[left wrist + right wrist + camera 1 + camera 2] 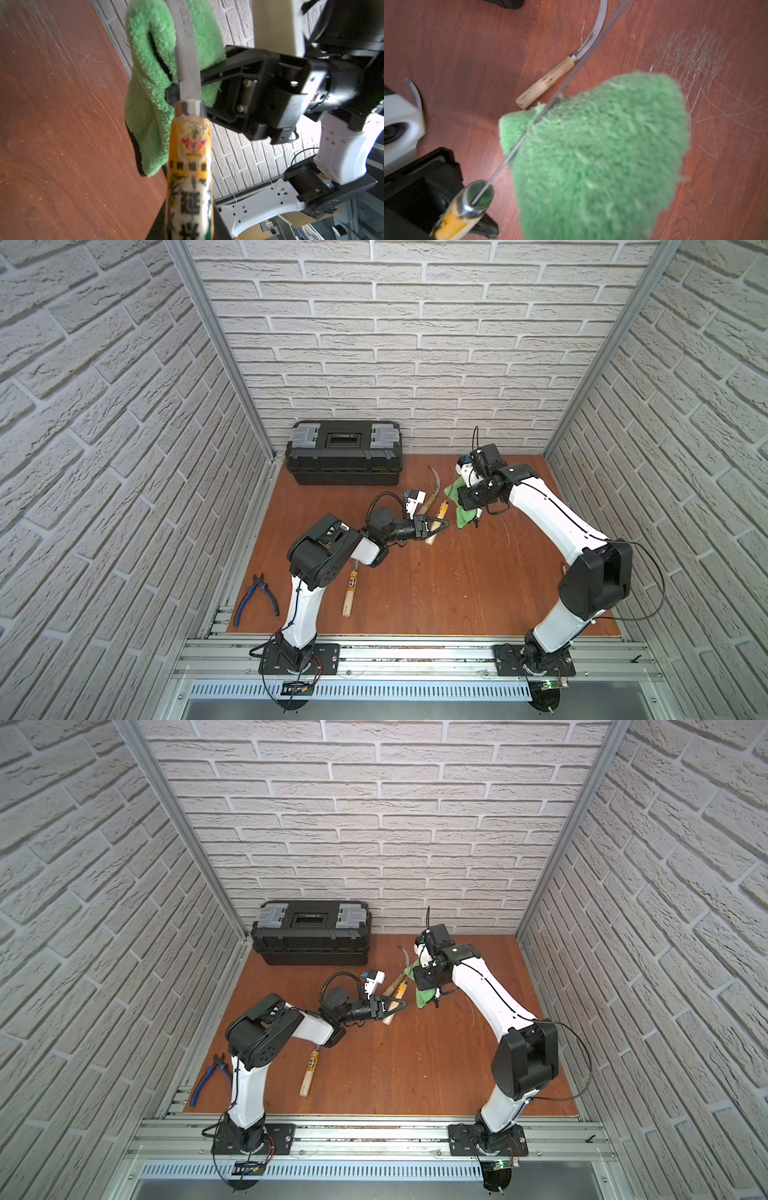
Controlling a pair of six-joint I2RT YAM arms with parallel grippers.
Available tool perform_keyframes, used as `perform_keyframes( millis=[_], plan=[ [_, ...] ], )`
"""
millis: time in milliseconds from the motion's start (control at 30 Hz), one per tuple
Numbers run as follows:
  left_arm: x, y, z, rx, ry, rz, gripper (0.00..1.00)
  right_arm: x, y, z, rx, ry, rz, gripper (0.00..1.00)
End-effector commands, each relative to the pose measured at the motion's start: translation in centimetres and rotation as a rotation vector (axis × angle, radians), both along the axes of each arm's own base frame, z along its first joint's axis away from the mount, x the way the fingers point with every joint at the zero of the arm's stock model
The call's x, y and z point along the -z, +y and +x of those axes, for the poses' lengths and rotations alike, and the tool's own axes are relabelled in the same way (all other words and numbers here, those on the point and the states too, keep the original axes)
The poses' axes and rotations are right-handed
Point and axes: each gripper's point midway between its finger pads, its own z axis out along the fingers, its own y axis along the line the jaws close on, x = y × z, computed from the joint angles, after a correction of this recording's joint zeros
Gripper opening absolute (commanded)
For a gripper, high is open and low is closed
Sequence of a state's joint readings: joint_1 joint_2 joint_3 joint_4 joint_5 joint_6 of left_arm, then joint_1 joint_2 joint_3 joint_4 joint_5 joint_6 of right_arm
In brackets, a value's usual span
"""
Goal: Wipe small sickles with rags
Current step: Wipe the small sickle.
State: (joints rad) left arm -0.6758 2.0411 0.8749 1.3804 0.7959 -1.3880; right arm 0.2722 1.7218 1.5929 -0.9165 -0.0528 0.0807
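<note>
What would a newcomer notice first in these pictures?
The bright green cloth stands out near mid-table: the right gripper holds it on the blade of a sickle gripped by the left gripper. Then the black toolbox at the back wall and blue pliers beside the left arm's base.

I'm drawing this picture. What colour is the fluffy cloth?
Bright green; the cloth shows best in the right wrist view.

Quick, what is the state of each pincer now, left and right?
Left pincer: closed, holding the labelled sickle by its handle.
Right pincer: closed, holding the green rag.
</note>
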Motion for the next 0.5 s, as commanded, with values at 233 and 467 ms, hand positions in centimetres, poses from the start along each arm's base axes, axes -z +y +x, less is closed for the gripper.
perform_keyframes(
  millis=[233, 467],
  plan=[
    [-0.4, 0.1, -1.6, -0.049, 0.014, -0.009, 0.0, 3.0, -0.2, 4.6, 0.062, 0.081, 0.058, 0.04],
    [-1.0, 0.1, -1.7, -0.065, 0.002, -0.017, 0.0, 5.4, 0.1, 5.6, 0.058, 0.128, 0.071, 0.04]
  ],
)
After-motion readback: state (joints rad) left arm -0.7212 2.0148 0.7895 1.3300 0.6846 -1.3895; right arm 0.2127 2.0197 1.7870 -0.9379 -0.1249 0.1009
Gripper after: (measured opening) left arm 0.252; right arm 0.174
